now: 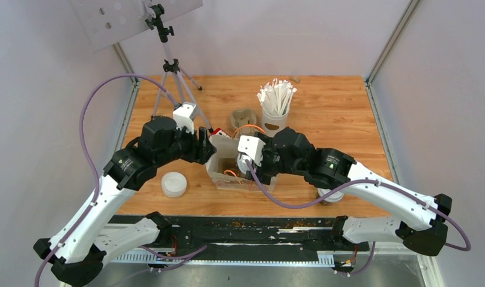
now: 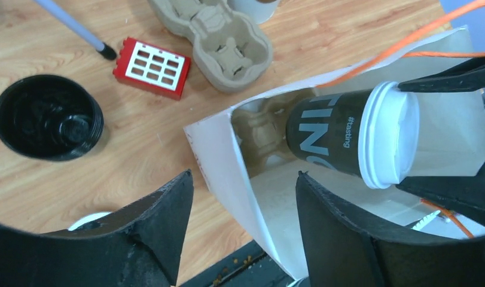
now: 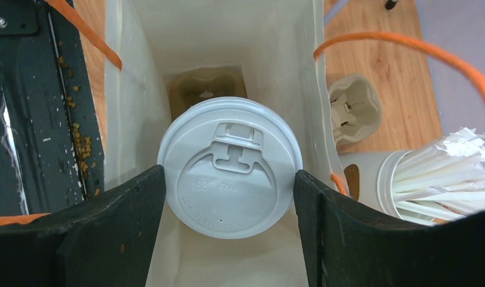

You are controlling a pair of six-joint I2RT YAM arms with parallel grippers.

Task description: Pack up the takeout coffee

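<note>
Wooden table [image 1: 347, 107]; right claw [image 3: 229, 179] clamped on coffee cup [image 3: 228, 149], held in white bag [image 3: 132, 119] mouth above tray [image 3: 207, 86], frame centre; left claw [image 2: 244, 179] apart astride bag wall; next, probably: seat cup in tray slot, release

Both arms reach inward; right tool [image 3: 229, 179] clamps a cup [image 2: 329, 134], left tool [image 2: 244, 182] gapes.

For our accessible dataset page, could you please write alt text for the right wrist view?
The right gripper holds a white-lidded coffee cup in the mouth of an open white paper bag, above a pulp tray at its bottom. Beside the bag on the wooden table are a second pulp tray and a cup of wrapped sticks.
</note>
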